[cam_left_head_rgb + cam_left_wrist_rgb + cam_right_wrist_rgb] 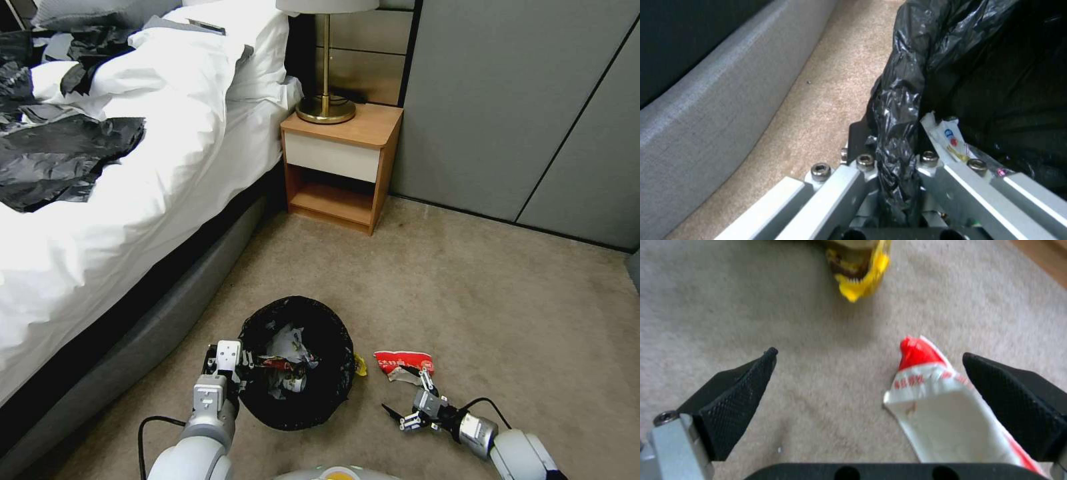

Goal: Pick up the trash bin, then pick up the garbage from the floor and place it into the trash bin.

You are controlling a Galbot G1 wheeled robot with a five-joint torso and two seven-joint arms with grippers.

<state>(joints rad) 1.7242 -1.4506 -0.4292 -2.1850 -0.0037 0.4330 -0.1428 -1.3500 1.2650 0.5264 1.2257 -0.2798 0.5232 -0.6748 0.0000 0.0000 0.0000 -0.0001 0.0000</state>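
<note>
The trash bin (pixel 313 407), lined with a black bag, sits low over the carpet with several wrappers and white tissue inside. My left gripper (pixel 244 365) is shut on its near-left rim; in the left wrist view its jaws (pixel 896 160) pinch the crumpled bag liner (pixel 907 100). A red-white snack wrapper (pixel 403 362) lies on the carpet right of the bin. My right gripper (pixel 400 392) hangs open just in front of it, and in the right wrist view the wrapper (pixel 933 400) lies beside one of its fingers (pixel 1009 400). A yellow wrapper (pixel 360 365) (pixel 860 270) lies against the bin's right side.
The bed with its grey base (pixel 153 320) runs along the left, close to the bin. A wooden nightstand (pixel 340 167) with a brass lamp (pixel 325 100) stands ahead, against grey wall panels (pixel 533 113). Open carpet (pixel 500 300) spreads to the right.
</note>
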